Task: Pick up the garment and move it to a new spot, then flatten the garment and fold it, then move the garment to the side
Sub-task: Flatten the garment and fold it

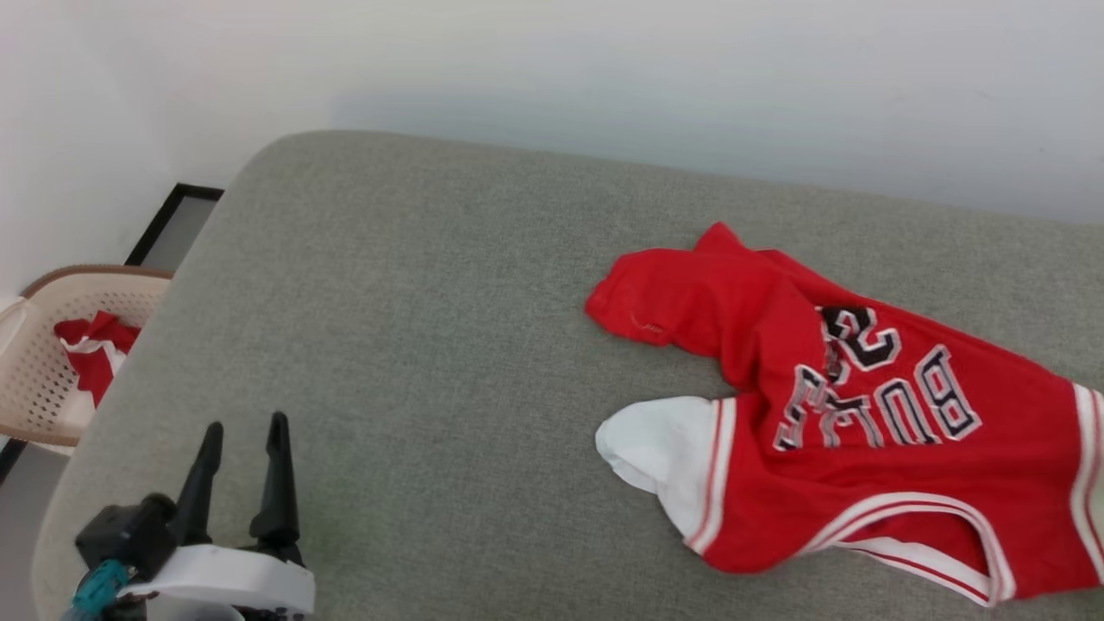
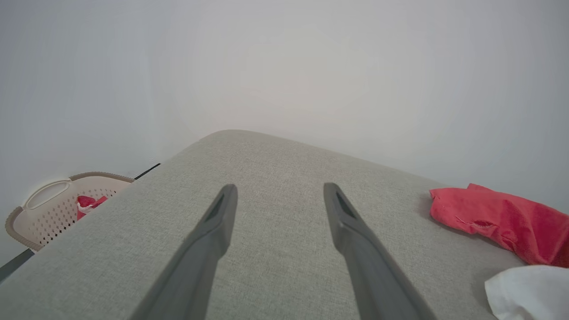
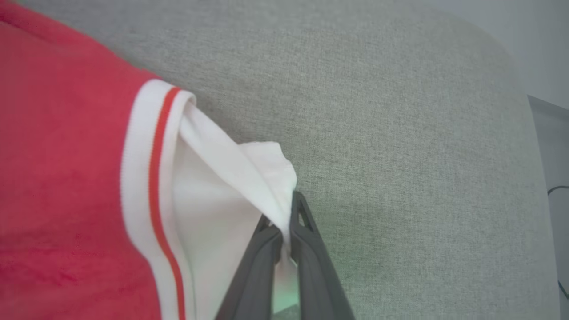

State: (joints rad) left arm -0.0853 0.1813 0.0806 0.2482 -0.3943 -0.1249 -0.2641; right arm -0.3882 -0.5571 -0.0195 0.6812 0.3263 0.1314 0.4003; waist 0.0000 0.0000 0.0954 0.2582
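You have one garment (image 1: 862,431) to watch. It lies crumpled, front up, on the right part of the grey cushion (image 1: 414,345), with one white sleeve (image 1: 660,457) spilling toward the middle. The black, white-outlined lettering reads upside down from the head view: "BUL" is plain, the last letters are lost in creases, and of the number above only a "2" can be made out.

There are two grippers. Your left gripper (image 1: 246,424) has its fingers spread wide and holds nothing; it sits over the cushion's near left, well apart from the shirt. Your right gripper (image 3: 284,218) is pressed together on a fold of white sleeve fabric, just beside the red-and-white striped trim.

Off the cushion's left edge stands one cream perforated basket (image 1: 34,388) with one red-and-white cloth (image 1: 90,354) inside.
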